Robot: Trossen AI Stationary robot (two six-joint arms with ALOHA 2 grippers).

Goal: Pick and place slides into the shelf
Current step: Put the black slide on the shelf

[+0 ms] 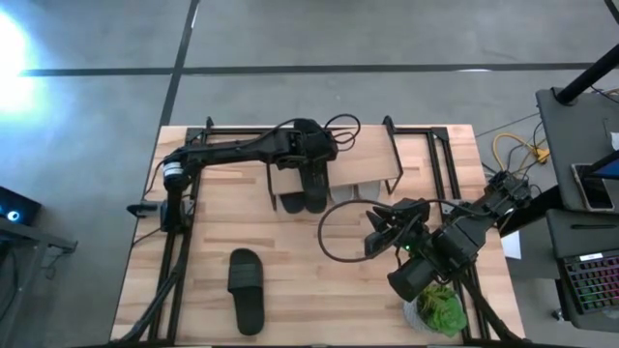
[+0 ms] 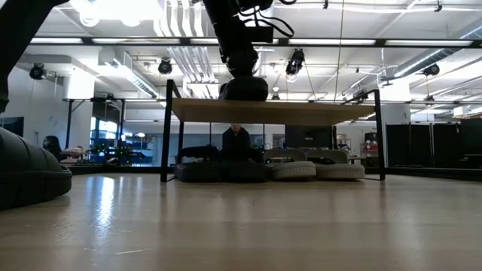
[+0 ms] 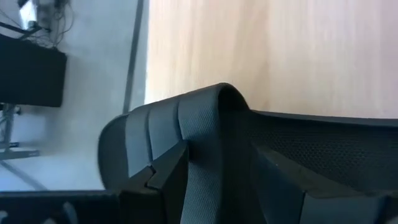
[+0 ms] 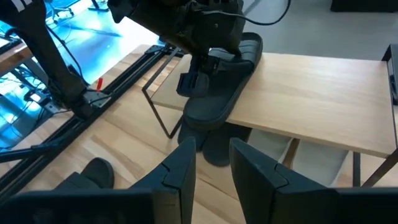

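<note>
The shelf point(image 1: 363, 159) stands at the table's far middle, a light plank on black legs point(image 2: 263, 111). A dark pair point(image 2: 218, 172) and a light grey pair point(image 2: 316, 170) lie on the table under it. One black slide point(image 4: 221, 87) lies on the plank's left part, its near end jutting past the near edge. My left gripper point(image 4: 199, 71) is on it from above, open. Another black slide point(image 1: 245, 288) lies flat at the table's near left. My right gripper point(image 4: 211, 165) hovers open over the table, near and right of the shelf point(image 1: 379, 232). My left gripper is on the black slide at its wide strap point(image 3: 205, 124), the fingers point(image 3: 165, 180) coming from above. The slide lies flat on the shelf's plank point(image 4: 298, 93), its near end past the plank's edge. Whether one finger is under the strap is hidden by the gripper.
A potted green plant point(image 1: 440, 309) stands at the table's near right corner, close to my right arm. A looped black cable point(image 1: 338, 227) hangs between shelf and right arm. Black rails point(image 1: 179, 242) run along the table's left and right sides. Bare wood lies near the middle point(image 1: 319, 290).
</note>
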